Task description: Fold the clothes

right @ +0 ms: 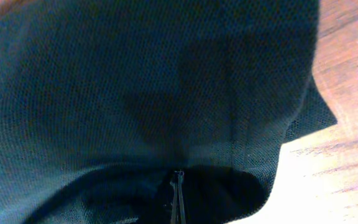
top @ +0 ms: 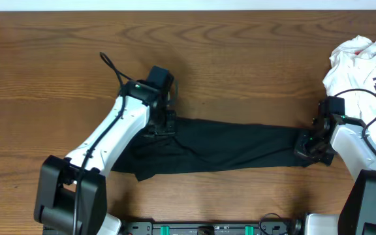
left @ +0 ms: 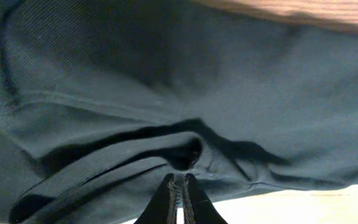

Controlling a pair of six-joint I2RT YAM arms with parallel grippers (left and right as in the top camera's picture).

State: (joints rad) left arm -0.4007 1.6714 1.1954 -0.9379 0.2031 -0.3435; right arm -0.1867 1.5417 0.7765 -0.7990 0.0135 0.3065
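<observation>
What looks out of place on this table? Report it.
A white garment lies crumpled at the table's right edge. The black shirt, pinched by the left gripper and right gripper, bunches unevenly at its left end.

A crumpled white garment [top: 363,60] (marked with small black print) lay bunched at the far right corner of the brown wood-grain table [top: 240,59], partly cut off by the frame, while a pale strip [top: 188,4] bordered the table's far edge.

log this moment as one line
left gripper: shut on black shirt | right gripper: shut on black shirt | shirt: stretched between them | white garment: aside, right edge
</observation>
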